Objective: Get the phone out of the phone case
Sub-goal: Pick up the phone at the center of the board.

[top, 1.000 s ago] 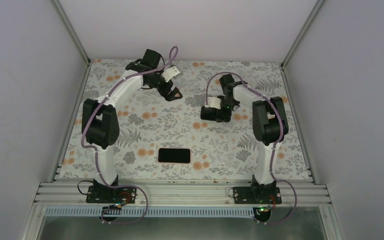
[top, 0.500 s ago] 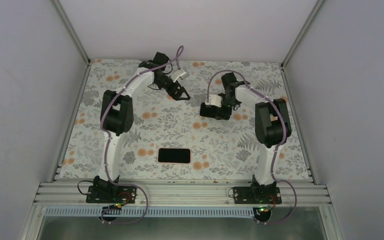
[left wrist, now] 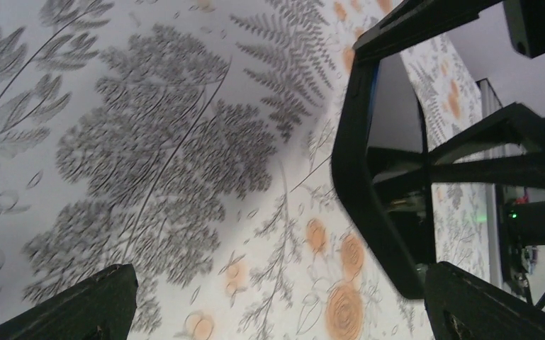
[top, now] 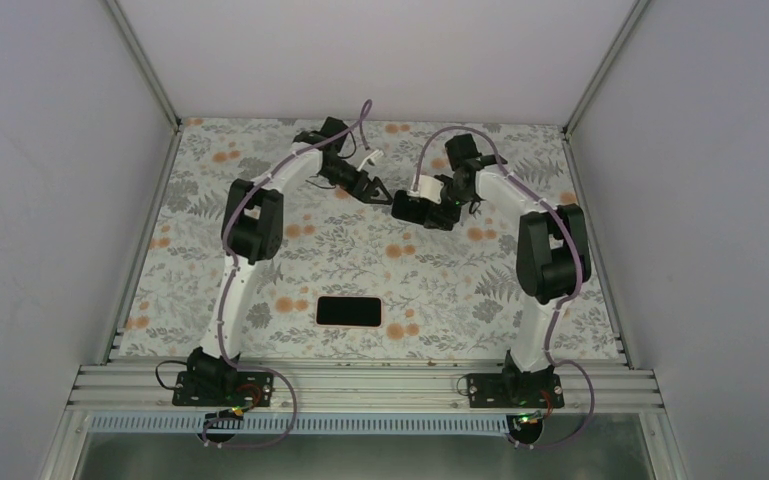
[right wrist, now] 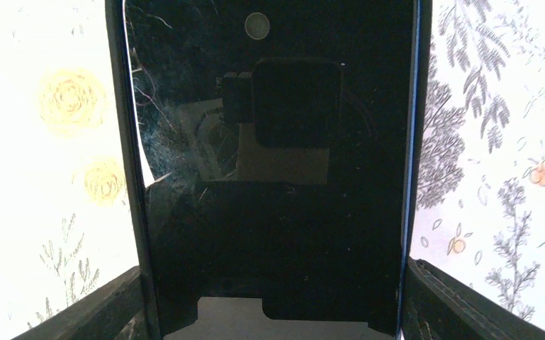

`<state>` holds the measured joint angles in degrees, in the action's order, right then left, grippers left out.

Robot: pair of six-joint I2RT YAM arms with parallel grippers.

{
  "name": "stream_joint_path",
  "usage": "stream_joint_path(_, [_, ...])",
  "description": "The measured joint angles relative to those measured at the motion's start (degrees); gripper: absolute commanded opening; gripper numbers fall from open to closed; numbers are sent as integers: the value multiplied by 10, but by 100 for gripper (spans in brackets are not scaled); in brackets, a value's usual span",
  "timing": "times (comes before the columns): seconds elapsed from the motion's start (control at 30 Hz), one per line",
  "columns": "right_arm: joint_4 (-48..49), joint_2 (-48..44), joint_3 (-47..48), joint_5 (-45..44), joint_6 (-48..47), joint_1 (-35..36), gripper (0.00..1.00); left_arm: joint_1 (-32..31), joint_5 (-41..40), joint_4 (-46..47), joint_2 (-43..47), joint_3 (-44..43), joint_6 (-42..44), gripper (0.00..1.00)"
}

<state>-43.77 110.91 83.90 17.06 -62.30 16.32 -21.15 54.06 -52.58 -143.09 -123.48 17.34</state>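
Swung inward from a second ago, the spread, empty left hand (top: 380, 194) is brought beside the right hand (top: 430, 210), which is pinched on a glossy black slab (right wrist: 276, 212). The flat black phone (top: 346, 311), seated in its salmon-pink shell case (top: 379, 312), is seen well apart from both, lengthwise along the near edge of the table (top: 440, 290).

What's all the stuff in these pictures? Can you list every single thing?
flat black glossy phone: one, black, near the table's front middle, sitting in the case.
thin salmon-pink phone case: one, pink, around that phone; only its rim shows.
glossy black flat slab: one, black with a blue edge, in the air at the far middle.
flowery tablecloth: one, white with grey leaves and orange flowers, over the table.
silver metal rail: one, along the front edge.
left arm, right arm: two, white and black, purple cables.
left pincer: open, empty.
right pincer: clamped on the slab.
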Motion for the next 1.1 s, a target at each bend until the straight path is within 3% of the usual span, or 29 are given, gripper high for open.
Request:
stream_joint_path(0.2, [6,2,19,3,16,13,79,-24,21,-10,-28,-59,-17,99])
stream_joint_path(0.53, [24,26,30,2,40,17,77,-39,45,-36,-38,-63,-15,72])
stream_joint_path(0.67, [30,27,30,1,46,17,77,-38,49,-40,-38,-63,-17,58])
stream_joint_path(0.77, [33,27,30,1,49,19,77,-37,51,-42,-38,-68,-18,42])
stream_joint_path(1.1, [42,27,30,-13,54,25,78,-38,53,-52,-41,-93,-42,26])
